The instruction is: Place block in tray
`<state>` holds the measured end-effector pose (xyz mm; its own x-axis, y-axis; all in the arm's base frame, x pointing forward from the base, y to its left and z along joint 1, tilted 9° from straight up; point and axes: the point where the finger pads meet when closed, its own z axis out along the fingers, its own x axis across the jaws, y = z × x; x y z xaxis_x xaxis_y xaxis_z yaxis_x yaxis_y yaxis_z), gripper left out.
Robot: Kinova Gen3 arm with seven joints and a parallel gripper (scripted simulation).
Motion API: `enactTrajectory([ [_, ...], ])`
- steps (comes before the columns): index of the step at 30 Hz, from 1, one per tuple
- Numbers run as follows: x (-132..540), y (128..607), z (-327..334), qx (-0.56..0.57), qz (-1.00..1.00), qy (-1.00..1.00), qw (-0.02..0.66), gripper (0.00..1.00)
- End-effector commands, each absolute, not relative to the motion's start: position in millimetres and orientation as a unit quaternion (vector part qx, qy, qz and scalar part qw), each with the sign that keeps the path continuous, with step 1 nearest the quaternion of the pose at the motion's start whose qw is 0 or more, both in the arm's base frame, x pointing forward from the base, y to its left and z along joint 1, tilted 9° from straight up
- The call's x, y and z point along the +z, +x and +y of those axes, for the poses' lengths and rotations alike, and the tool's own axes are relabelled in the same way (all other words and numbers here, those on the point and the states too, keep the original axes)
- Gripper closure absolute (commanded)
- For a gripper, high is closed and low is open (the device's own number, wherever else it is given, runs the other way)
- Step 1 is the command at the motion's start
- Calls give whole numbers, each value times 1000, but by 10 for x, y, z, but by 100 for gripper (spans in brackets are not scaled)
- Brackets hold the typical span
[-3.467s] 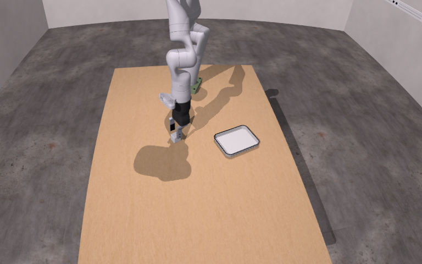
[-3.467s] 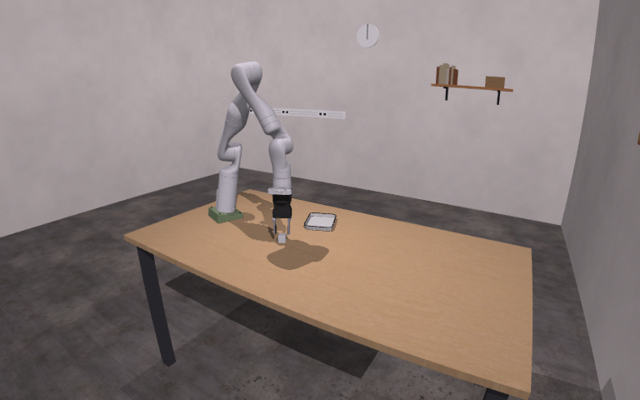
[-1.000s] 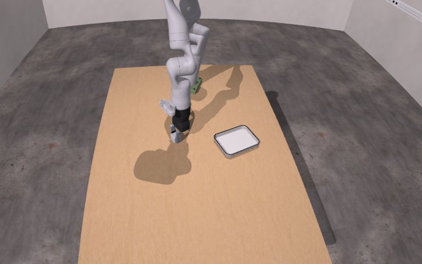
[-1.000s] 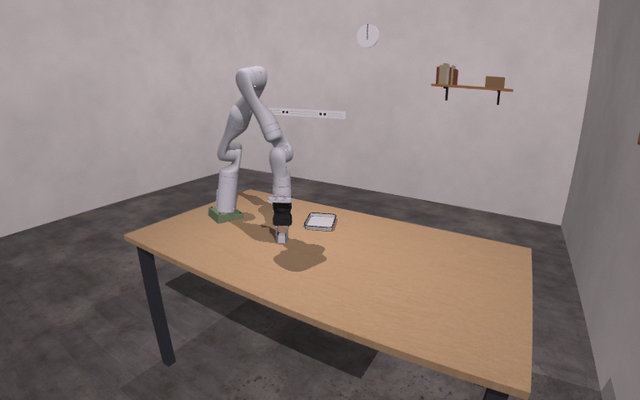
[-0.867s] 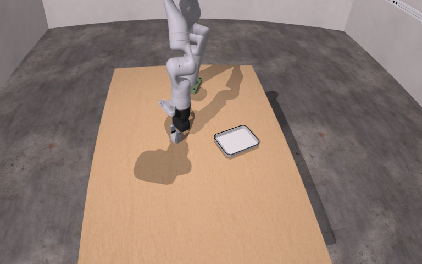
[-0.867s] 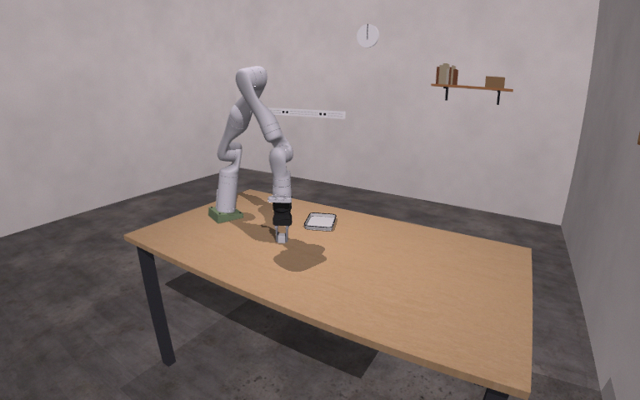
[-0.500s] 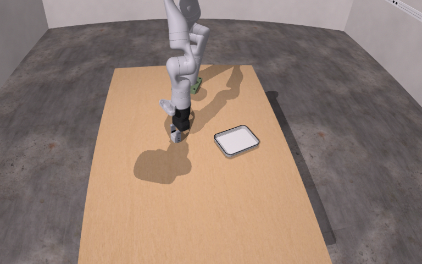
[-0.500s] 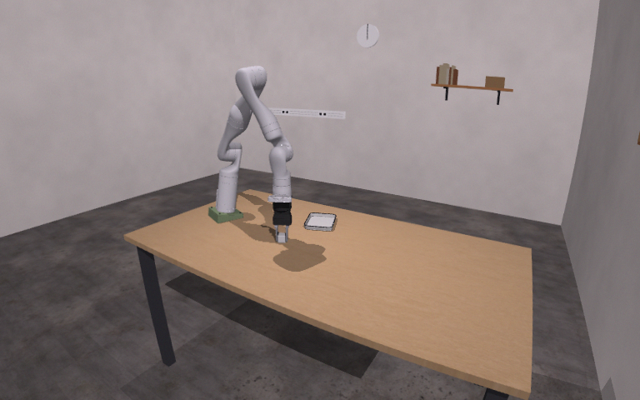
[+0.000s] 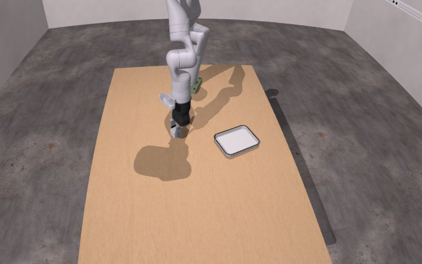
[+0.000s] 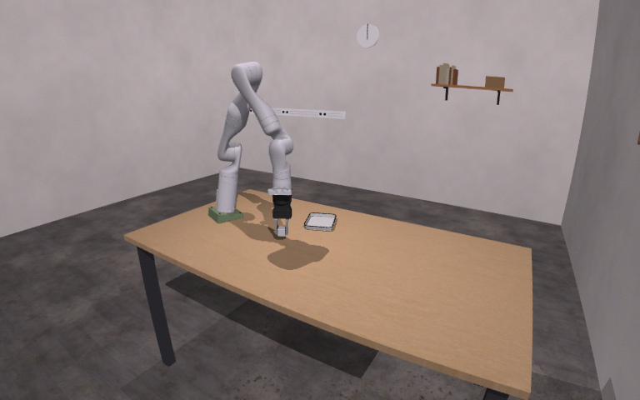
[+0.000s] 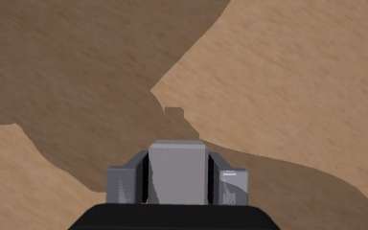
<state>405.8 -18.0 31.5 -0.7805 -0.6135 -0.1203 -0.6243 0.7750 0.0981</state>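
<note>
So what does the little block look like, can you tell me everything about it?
The block is plain grey with flat, smooth faces and straight edges, a bit taller than wide in the wrist view. It sits squeezed between the gripper's two grey fingers, one pressed on each side. It is held upright above the wooden table, partly in the arm's shadow. It is not in the white tray, which sits off to one side.

A bare robotics test room: plain pale walls and a mottled grey concrete floor (image 10: 70, 302) enclose a single wooden table (image 10: 401, 302) on dark legs, to which a white robot arm (image 10: 236, 137) is bolted by a green base plate (image 10: 213, 216). The only furnishings are a round wall clock (image 10: 367, 35), a white wall strip (image 10: 311, 112) with dark marks, and a small bracketed shelf (image 10: 472, 87) carrying books (image 10: 446, 74) and a brown box (image 10: 494, 81).
</note>
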Motion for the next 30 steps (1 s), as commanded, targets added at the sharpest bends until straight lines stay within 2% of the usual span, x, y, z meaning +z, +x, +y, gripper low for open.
enactTrajectory([
  [1,422,4060,-197,66,941,-329,41,100],
  [30,592,4054,-223,66,941,-329,41,100],
])
